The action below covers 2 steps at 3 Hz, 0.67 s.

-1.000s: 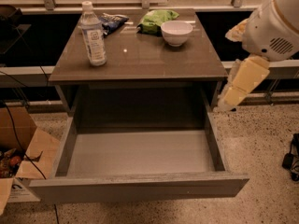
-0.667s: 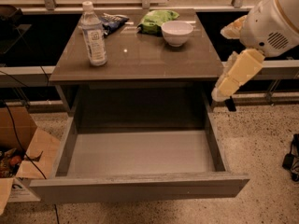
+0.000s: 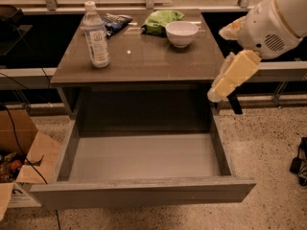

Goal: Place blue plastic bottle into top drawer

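The blue plastic bottle [image 3: 96, 35] stands upright on the left side of the brown tabletop [image 3: 153, 59]; it is clear with a white cap and a white label. The top drawer [image 3: 144, 194] is pulled wide open below the tabletop, and its grey inside holds nothing. My gripper [image 3: 217, 93] hangs on the cream and white arm at the right, beside the table's right edge and above the drawer's right wall. It points down and left, far from the bottle, and holds nothing that I can see.
A white bowl [image 3: 181, 33], a green bag [image 3: 160, 20] and a dark blue snack bag [image 3: 115, 23] lie at the back of the tabletop. An open cardboard box [image 3: 26, 155] with cables sits on the floor at the left. A dark object [image 3: 300, 162] lies at the right edge.
My arm and gripper have moved a little to the left, closer to the table's right edge. The bottle and the drawer have not moved.
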Each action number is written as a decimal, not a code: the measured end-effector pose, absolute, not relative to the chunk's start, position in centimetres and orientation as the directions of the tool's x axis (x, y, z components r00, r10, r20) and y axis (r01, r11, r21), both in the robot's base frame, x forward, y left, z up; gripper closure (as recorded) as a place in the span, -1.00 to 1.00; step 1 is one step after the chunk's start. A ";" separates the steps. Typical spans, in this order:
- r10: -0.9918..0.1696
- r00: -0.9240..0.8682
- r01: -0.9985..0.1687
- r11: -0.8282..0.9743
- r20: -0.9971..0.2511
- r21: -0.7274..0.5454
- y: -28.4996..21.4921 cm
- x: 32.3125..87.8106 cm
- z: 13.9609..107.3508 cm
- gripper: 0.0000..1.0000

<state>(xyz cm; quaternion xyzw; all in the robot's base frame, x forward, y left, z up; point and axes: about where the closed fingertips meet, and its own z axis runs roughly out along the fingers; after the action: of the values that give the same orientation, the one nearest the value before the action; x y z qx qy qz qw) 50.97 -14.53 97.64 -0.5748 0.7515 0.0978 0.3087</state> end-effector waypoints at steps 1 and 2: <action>-0.779 -0.100 -0.926 0.301 -0.619 -0.228 -11.1 54.0 97.4 -1.00; -0.757 -0.058 -0.933 0.272 -0.651 -0.234 -7.2 57.1 96.8 -1.00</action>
<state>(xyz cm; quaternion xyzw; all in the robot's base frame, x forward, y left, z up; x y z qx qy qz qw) 57.07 -7.24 96.82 -0.5899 0.7164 0.1258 0.3507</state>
